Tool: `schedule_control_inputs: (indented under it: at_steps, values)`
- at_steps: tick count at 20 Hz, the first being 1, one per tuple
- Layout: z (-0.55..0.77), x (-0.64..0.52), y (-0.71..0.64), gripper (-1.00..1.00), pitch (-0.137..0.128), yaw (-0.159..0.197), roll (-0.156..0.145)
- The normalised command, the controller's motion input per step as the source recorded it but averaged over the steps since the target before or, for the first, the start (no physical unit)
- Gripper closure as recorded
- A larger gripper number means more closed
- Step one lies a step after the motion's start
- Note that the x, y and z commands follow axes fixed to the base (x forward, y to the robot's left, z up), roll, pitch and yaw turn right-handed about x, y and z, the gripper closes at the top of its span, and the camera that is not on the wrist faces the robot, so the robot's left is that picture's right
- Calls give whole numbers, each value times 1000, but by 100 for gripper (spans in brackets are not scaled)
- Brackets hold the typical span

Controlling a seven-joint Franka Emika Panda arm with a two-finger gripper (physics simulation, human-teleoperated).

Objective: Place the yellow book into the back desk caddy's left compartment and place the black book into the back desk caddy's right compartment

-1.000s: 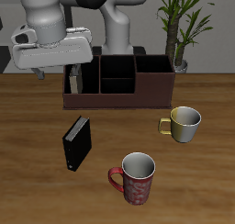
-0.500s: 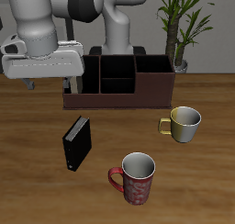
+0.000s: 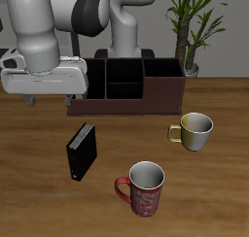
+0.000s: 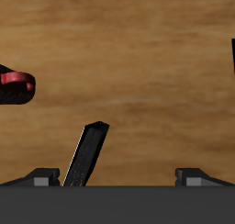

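Observation:
The black book [image 3: 81, 152] stands upright on the wooden table, in front of the back desk caddy [image 3: 126, 106]. It also shows in the wrist view [image 4: 85, 154]. My gripper [image 3: 49, 99] hangs in front of the caddy's end section, above and behind the black book. In the wrist view the gripper [image 4: 117, 178] has its fingertips [image 4: 37, 176] wide apart with nothing between them. The yellow book is hidden behind my hand.
A red patterned mug [image 3: 142, 189] stands near the table's front edge and also shows in the wrist view [image 4: 14, 86]. A pale yellow-green mug [image 3: 195, 131] stands beside it, farther back. A potted plant [image 3: 190, 27] stands behind the caddy's far end.
My gripper has moved away from above the caddy's end section, sideways past its end and a little toward the table's front. The black book and the mugs have not moved.

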Motion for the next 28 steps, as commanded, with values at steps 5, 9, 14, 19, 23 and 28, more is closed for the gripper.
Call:
schedule_control_inputs:
  at_steps: [5,9,14,19,23,28]
  values:
    - [-97,108,276,-100,-19,-15,26]
    - [-194,52,203,-100,4,-27,12]
    - [-214,-26,156,-100,-2,-24,24]
    - [-223,37,103,-100,-1,-35,1]
    - [-165,-1,-51,-100,-8,-14,-31]
    - [-228,6,-39,-100,14,-8,-8]
